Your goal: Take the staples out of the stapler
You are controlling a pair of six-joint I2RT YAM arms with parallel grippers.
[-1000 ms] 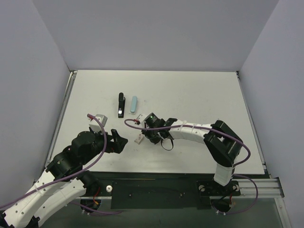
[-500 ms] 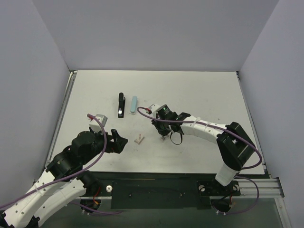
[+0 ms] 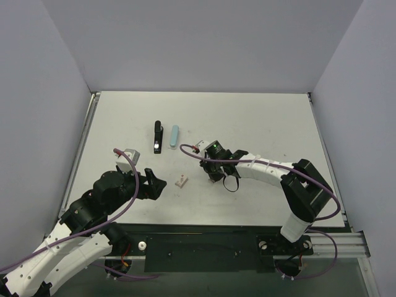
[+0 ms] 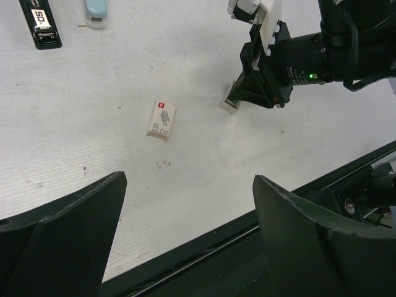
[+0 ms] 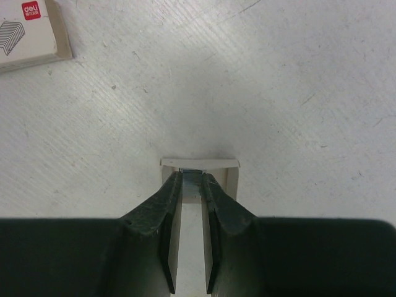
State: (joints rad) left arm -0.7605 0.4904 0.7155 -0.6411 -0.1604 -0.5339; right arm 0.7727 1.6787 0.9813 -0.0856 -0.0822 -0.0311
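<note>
Stapler (image 3: 157, 137) untouched on bench (image 3: 260, 124), unloading not begun; beige tray (image 5: 199, 163) just carried away from staple box (image 4: 162, 119), clamped in right hand (image 5: 192, 176); left hand (image 4: 189, 185) apart.

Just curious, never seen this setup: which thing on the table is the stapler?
On the white table, look left of the middle, toward the far edge, where two short things lie side by side. The stapler is the left one: black and longer, while the bar beside it is light blue.
</note>
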